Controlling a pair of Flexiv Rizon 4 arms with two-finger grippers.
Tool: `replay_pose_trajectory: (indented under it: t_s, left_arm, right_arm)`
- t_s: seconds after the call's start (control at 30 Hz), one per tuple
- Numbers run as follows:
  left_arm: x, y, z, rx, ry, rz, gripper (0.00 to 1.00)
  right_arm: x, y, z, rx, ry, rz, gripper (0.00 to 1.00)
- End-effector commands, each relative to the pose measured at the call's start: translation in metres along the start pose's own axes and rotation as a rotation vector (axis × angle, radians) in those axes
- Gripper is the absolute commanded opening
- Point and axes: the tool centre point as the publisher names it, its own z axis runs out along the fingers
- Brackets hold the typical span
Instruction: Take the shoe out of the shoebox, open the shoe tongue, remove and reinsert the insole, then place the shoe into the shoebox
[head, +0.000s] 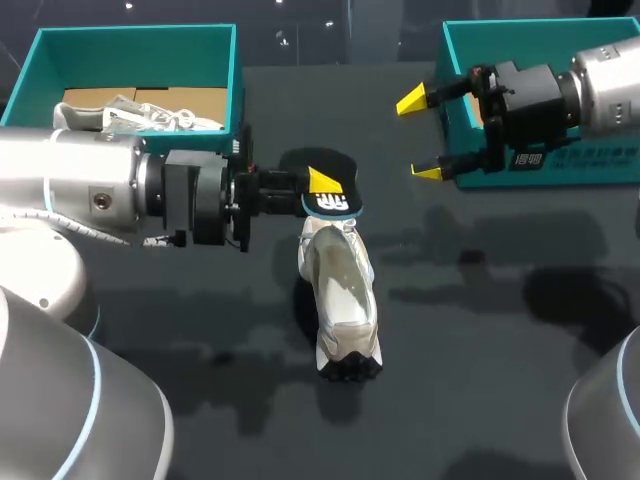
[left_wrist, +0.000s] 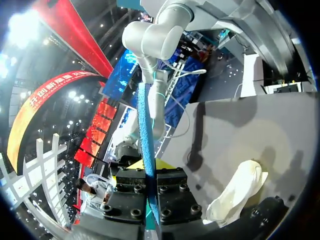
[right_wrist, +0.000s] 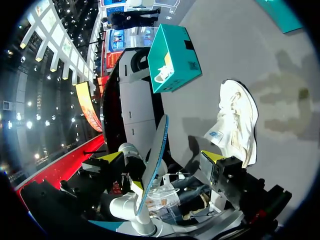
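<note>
The left gripper pinches the thin insole at one end, which looks light and floppy, so a firm grip near the edge seems best; the right gripper is wide open and empty.

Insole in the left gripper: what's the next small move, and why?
Probably pass the insole to the right gripper before reinserting it. The left gripper is shut on the insole, holding it tilted just past one end of the shoe, which lies on the table. The right gripper is open and well clear.

Silver arms, black yellow-tipped end effectors
</note>
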Motion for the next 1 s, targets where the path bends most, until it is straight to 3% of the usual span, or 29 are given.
replay_pose_trajectory:
  t_s: [0.03, 0.23, 0.5, 0.7, 1.0]
  left_arm:
    - [0.004, 0.007, 0.003, -0.012, -0.011, 0.157, 0.00]
    - [0.015, 0.035, 0.011, -0.067, -0.027, 0.314, 0.00]
    - [0.016, 0.058, 0.019, -0.087, -0.048, 0.408, 0.00]
    - [0.014, 0.068, 0.024, -0.090, -0.087, 0.421, 0.00]
    - [0.014, 0.069, 0.024, -0.091, -0.082, 0.434, 0.00]
  right_arm:
    - [0.004, 0.004, 0.005, -0.012, 0.015, 0.010, 1.00]
    - [0.007, 0.014, 0.018, 0.003, 0.037, 0.025, 1.00]
    - [-0.015, 0.022, 0.036, 0.025, 0.093, 0.010, 1.00]
    - [-0.026, 0.021, 0.046, 0.024, 0.114, -0.002, 1.00]
    - [-0.027, 0.021, 0.046, 0.025, 0.116, -0.004, 1.00]
